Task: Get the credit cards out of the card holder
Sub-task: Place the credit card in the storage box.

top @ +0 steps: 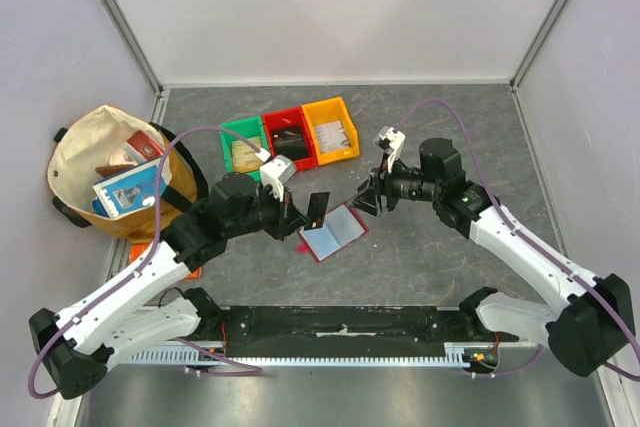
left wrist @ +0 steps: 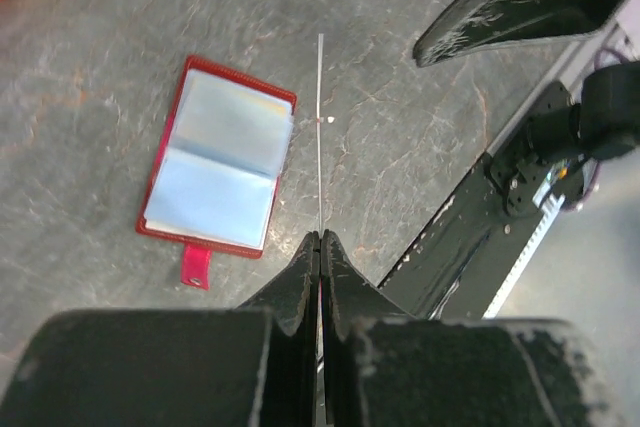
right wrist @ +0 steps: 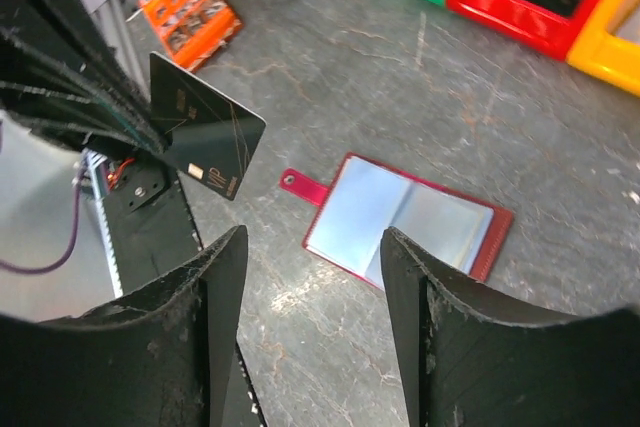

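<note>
The left gripper (left wrist: 320, 247) is pressing its two black fingers flat together on one edge of a thin black credit card (right wrist: 205, 127) with fine gold lines. It is holding this card in the air just beside the left edge of the small dark-red book-like card holder (left wrist: 220, 172), so I am judging that the card is out of its sleeve and only waiting to be passed to the right gripper. The card is pinched only at its edge, so most of it is standing free and clear of the sleeves. The right gripper (right wrist: 312, 287) is hovering just to the right of the card holder with its jaws apart and nothing between them, probably because it is getting ready to take the card from the left gripper. The card holder itself is lying open and flat on the grey stone-patterned table (top: 450, 127), between the two grippers, with the inside facing up, which is leaving the sleeves easy to reach. It is showing two pages of pale blue-grey clear plastic inside a thin red border, and a short red closing strap (right wrist: 300, 185) with a snap is sticking out from one side. I cannot tell if more cards are sitting in the sleeves
</note>
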`<state>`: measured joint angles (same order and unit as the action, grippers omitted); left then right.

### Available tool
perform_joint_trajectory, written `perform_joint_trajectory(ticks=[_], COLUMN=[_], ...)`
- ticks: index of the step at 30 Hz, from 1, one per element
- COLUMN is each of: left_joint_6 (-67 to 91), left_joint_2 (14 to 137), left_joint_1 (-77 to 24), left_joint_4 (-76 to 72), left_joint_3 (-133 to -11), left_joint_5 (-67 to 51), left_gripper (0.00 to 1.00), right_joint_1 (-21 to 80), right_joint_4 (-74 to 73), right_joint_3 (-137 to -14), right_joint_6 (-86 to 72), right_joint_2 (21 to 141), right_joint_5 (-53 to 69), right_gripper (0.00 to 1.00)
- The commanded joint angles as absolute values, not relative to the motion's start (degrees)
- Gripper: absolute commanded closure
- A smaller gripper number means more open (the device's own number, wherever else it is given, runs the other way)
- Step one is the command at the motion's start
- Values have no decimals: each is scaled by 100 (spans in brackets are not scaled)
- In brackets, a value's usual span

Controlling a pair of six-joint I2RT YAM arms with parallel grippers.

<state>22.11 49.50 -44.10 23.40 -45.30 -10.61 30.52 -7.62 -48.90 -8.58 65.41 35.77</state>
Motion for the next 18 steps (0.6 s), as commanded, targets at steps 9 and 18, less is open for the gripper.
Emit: perform_joint_trajectory(ticks=[9, 18], left_joint_6=[-1238, -1758], left_joint_2=[5510, 6064], left_joint_1=[-4395, -4395], left_joint_4=[3971, 4553], left_joint_3=[-6134, -6671], left_joint_5=[-2592, -2865], left_gripper=[98, 98], right_joint_1=[3374, 3656], right_joint_4=[-369, -790], right_joint_3=[-5299, -5660], right_joint_6=[395, 975], right_joint_2=[6231, 6600], right_joint_5=[5097, 5484], right_gripper=[33, 45])
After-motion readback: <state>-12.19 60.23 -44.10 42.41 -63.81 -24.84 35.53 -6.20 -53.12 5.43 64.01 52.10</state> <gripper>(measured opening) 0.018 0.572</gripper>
